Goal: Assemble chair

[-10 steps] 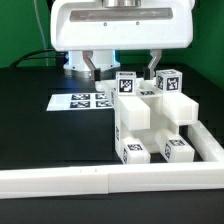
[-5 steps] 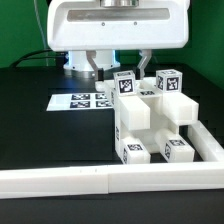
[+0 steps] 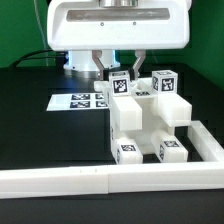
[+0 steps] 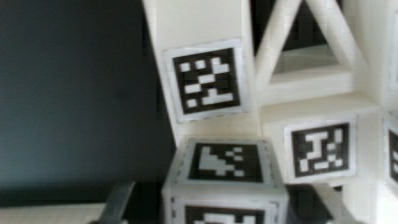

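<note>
The pincer closes on a tagged post at the back of the chair, which stands on the black table against the white border rail; a firm, square grip should prevent tilting.

no actual words, brand names or numbers readable anywhere here. only markings are those square black-and-white tags: a few stuck on the chair pieces, shown close up in the wrist view, plus four printed on the marker board on the table
</note>
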Motion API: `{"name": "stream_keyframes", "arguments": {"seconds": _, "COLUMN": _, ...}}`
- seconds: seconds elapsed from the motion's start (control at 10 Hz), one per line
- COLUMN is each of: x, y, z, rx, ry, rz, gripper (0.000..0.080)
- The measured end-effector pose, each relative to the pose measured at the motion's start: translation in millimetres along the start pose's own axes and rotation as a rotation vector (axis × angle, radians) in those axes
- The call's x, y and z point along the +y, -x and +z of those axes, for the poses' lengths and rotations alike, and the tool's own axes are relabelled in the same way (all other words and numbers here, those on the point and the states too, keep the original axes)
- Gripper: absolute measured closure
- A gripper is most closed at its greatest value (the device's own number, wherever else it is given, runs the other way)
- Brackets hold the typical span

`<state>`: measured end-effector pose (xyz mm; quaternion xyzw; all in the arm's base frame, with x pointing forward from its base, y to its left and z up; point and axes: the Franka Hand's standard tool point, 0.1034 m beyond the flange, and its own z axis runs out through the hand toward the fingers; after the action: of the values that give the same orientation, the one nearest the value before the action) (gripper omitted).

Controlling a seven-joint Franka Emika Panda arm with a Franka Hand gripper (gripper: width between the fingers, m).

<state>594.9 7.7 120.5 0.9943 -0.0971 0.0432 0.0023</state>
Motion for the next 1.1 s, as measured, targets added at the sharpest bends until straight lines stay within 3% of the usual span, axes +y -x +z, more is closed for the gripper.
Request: {"name": "stream_keyframes", "arguments": {"seconds": 1.1, "x": -3.8, "y": 0.7, "z": 0.0, "rx": -0.004, "ry": -0.011, "rz": 0.677, "gripper": 0.0515}}
